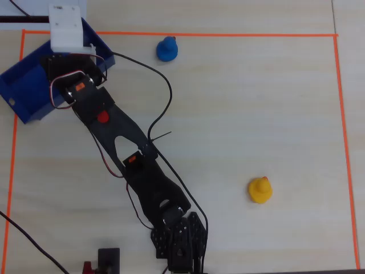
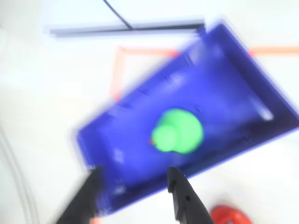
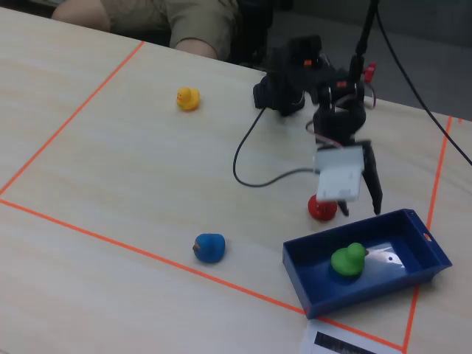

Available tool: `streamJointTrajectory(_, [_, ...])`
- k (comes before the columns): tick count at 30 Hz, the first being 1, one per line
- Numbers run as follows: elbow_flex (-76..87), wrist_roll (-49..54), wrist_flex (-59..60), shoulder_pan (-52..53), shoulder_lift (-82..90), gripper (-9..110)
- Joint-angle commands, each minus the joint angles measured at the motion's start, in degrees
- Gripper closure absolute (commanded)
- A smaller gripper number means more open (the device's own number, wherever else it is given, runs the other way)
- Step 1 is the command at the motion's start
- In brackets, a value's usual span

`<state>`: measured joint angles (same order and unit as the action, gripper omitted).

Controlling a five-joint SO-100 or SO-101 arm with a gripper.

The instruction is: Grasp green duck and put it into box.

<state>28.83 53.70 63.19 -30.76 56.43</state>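
The green duck (image 3: 348, 259) lies inside the dark-blue box (image 3: 310, 284), near its middle. It shows blurred in the wrist view (image 2: 178, 131), resting on the floor of the box (image 2: 243, 93). My gripper (image 2: 135, 179) is open and empty, held above the box's near wall, apart from the duck. In the fixed view the gripper (image 3: 361, 203) hangs above the box's far side. In the overhead view the box (image 1: 25, 91) sits at the top left, partly under the arm, and the duck is hidden there.
A blue duck (image 1: 166, 49) (image 3: 209, 248) and a yellow duck (image 1: 260, 190) (image 3: 188, 98) stand on the table. A red duck (image 3: 321, 209) sits by the box. Orange tape (image 1: 228, 35) outlines the work area. A black cable (image 1: 162, 80) loops across the table.
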Motion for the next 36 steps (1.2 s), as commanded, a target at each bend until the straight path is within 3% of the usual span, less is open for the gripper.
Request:
streamJointTrajectory(1, [1.8, -0.1, 0.1, 1.1, 24.5, 101])
streamJointTrajectory(10, [41.9, 16.6, -9.4, 9.8, 68.3, 101])
streamJointTrajectory(17, [90.5, 30.3, -36.6, 19.3, 105.5, 101])
streamJointTrajectory(24, [118.7, 29.1, -31.4, 21.2, 125.2, 101])
streamJointTrajectory(30, [138.3, 26.5, -26.8, 23.0, 133.2, 101])
streamJointTrajectory(36, [147.6, 23.4, -18.3, 22.4, 133.2, 101])
